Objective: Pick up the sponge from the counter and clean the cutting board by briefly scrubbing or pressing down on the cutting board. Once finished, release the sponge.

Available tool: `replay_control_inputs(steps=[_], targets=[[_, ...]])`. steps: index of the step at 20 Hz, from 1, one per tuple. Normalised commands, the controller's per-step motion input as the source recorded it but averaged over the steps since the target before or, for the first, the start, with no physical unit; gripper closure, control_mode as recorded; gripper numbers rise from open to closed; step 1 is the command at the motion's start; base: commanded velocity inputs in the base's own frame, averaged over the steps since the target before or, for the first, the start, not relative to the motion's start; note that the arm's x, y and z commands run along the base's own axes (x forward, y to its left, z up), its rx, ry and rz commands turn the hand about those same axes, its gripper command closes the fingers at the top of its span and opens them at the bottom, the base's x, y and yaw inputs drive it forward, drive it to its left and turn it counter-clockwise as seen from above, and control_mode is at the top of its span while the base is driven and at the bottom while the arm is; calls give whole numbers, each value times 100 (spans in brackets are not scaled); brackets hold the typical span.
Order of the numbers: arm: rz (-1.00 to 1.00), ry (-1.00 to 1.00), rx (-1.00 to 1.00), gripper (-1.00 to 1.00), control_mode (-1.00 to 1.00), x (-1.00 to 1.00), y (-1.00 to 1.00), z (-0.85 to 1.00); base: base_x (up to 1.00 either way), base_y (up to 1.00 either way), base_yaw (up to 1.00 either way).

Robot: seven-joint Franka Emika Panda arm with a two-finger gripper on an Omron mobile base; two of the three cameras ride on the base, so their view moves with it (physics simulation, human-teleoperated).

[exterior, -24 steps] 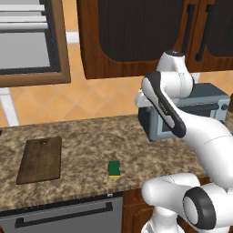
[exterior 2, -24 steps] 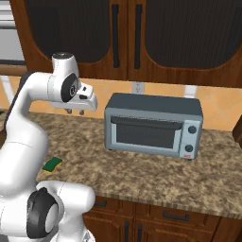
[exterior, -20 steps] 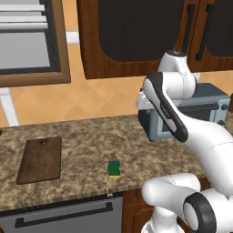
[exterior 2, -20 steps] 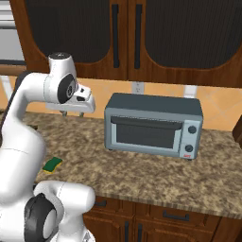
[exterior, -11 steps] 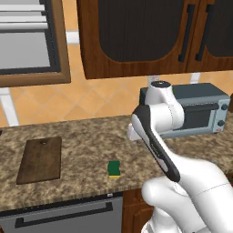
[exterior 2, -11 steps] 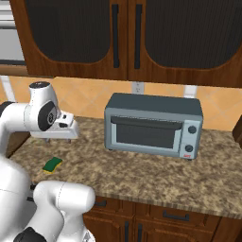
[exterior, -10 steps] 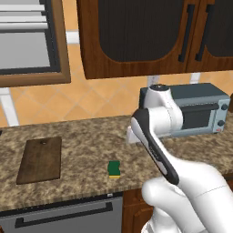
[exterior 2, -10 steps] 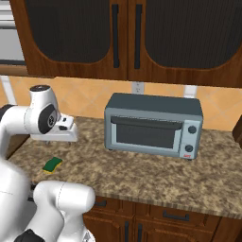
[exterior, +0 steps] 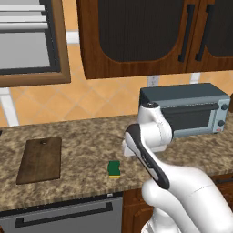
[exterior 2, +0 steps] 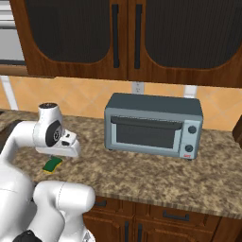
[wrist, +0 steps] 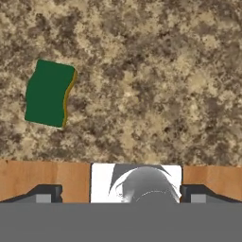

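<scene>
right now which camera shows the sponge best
The hand view: the sponge lies whole and large on the counter, green face up with a yellow edge. The left base view shows it small near the counter's front edge; in the right base view it is also small, just below the gripper.

This is a home kitchen. A long speckled granite surface (exterior: 86, 136) runs over dark wood base cabinets (exterior 2: 179, 220), with matching wall cabinets (exterior 2: 142, 33) with dark glass-like panels and bar handles above. A grey toaster oven (exterior 2: 153, 124) stands against an orange tiled backsplash (exterior: 59, 102) that carries a wall socket (exterior 2: 137, 87). A wooden cutting board (exterior: 41, 159) and a sponge (exterior: 114, 169) lie on the surface.
</scene>
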Motion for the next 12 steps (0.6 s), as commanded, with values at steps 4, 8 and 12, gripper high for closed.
replay_control_inputs(steps=[4,8,12], targets=[[-7,6,0,-100,-100,38,48,-46,0,0,0],[-4,-2,3,-100,-100,15,40,-15,0,0,0],[0,-1,4,-100,-100,26,22,-16,0,0,0]])
